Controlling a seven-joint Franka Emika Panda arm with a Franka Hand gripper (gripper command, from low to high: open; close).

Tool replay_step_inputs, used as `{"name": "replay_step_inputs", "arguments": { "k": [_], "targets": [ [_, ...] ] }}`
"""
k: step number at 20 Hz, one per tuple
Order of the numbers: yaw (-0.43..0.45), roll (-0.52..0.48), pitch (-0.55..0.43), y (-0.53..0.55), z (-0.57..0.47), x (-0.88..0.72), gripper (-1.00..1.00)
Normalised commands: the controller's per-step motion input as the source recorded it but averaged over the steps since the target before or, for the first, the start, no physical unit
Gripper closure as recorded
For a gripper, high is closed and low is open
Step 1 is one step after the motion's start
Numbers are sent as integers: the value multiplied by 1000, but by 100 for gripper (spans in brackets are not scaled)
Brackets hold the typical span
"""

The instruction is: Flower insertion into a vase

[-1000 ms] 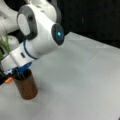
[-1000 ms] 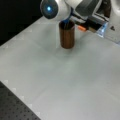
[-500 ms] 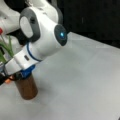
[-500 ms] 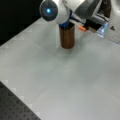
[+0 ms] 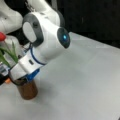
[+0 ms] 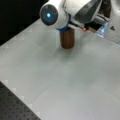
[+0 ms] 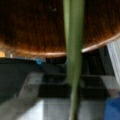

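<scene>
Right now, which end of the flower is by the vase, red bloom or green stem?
The green stem, at the vase under the gripper; the red bloom sits away at a front view's left.

The vase (image 5: 27,90) (image 6: 67,38) stands on the table (image 5: 82,82) (image 6: 62,80), directly under the arm (image 5: 42,47) (image 6: 65,12); a stem (image 7: 73,50) crosses the vase's rim.

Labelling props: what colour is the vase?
Reddish-brown, seen best in a front view: the vase.
</scene>
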Motion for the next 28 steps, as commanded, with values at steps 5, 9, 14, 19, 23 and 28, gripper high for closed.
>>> {"name": "replay_step_inputs", "arguments": {
  "k": [5,9,14,19,23,28],
  "targets": [
    [-96,-9,-33,67,-70,325,-100],
    [-90,-2,-14,86,84,333,-100],
    [-64,30,39,93,212,370,-100],
    [-11,113,-17,128,243,361,-100],
    [89,176,-108,323,360,432,-100],
    [17,318,-283,643,441,569,-100]
  ]
}}
